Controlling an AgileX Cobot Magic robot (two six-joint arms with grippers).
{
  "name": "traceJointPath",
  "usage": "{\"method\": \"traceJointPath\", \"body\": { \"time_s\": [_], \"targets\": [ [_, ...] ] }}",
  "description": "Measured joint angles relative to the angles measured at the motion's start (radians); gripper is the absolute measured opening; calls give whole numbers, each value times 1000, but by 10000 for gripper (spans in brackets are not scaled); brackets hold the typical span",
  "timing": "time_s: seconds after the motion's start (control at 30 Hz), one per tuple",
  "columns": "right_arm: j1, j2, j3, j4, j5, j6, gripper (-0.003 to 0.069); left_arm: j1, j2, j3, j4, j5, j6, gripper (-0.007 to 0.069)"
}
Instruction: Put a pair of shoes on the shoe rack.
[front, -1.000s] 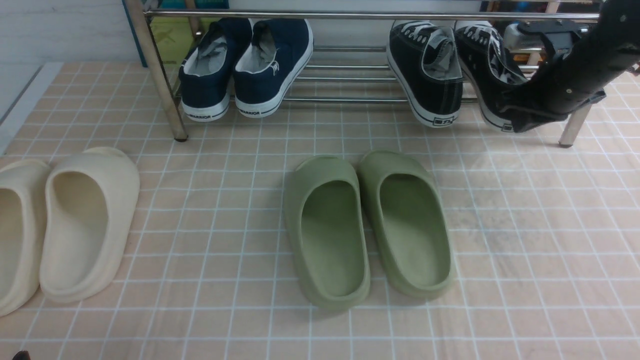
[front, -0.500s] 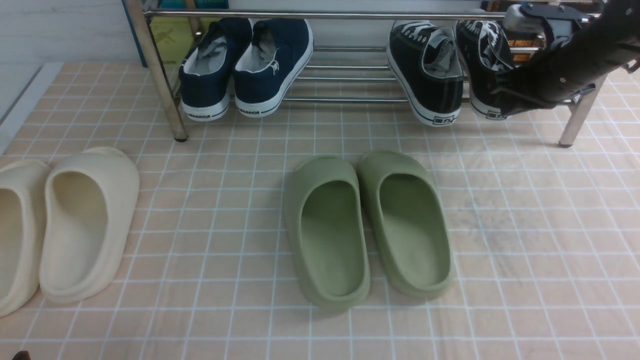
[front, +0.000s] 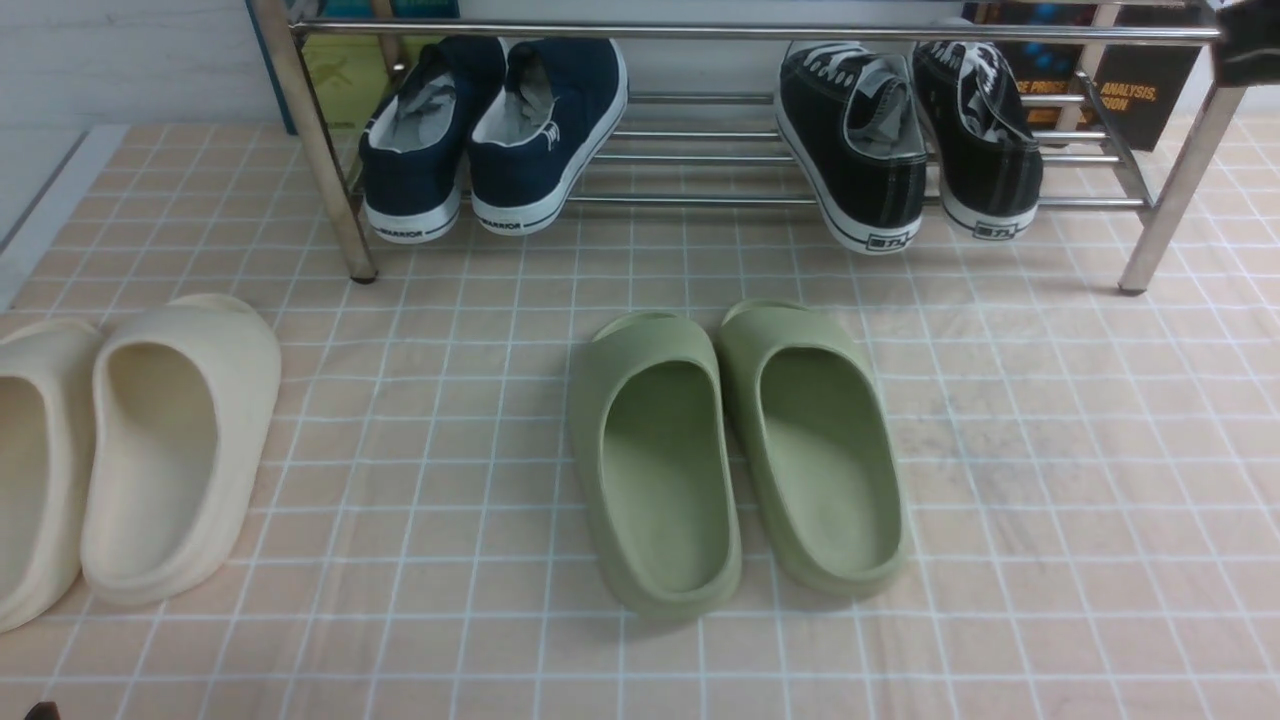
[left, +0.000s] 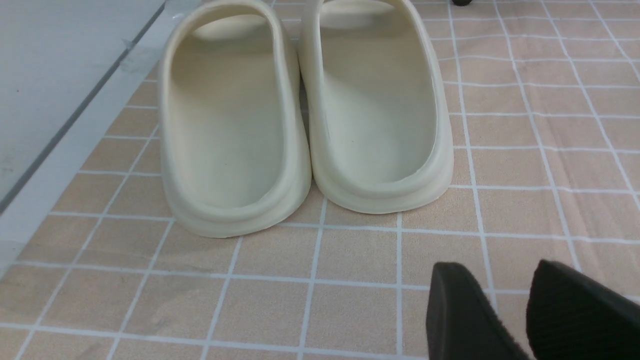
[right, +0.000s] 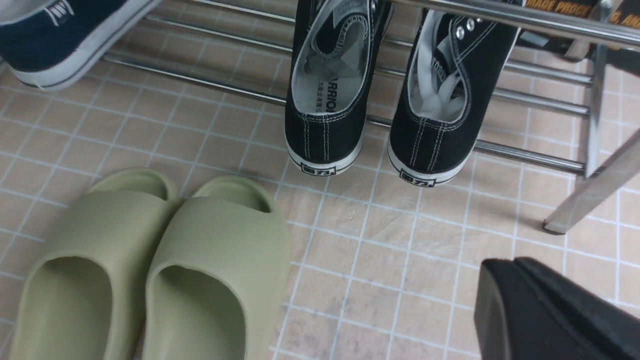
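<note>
While the right gripper (right: 505, 280) was rising in front of the shoe rack (front: 700, 30), near its right leg, with its fingers pressed together on nothing, the pair of black canvas sneakers (front: 870, 170) sat side by side on the rack's lower bars at its right end. Their toes pointed inward and their heels overhung the front bar. The placing looked done, so the step in hand was probably a clean retreat. To do that well, the arm should draw away from the rack without brushing the overhanging heels, the top bar or the right leg. Navy sneakers (front: 490, 140) occupied the rack's left end. Green foam slides (front: 740, 450) lay on the floor before the rack's middle, and cream slides (left: 300, 125) out past its left leg. There the left gripper (left: 505, 275) waited, fingers spread and empty.
</note>
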Motion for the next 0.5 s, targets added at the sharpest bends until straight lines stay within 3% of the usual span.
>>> {"method": "traceJointPath", "body": {
  "time_s": [0.2,0.5],
  "targets": [
    [0,-332,260,13,-114,0,-7,0,0,0,46,2,0,239],
    [0,-657,400,92,-116,0,-3,0,0,0,61,3,0,239]
  ]
}}
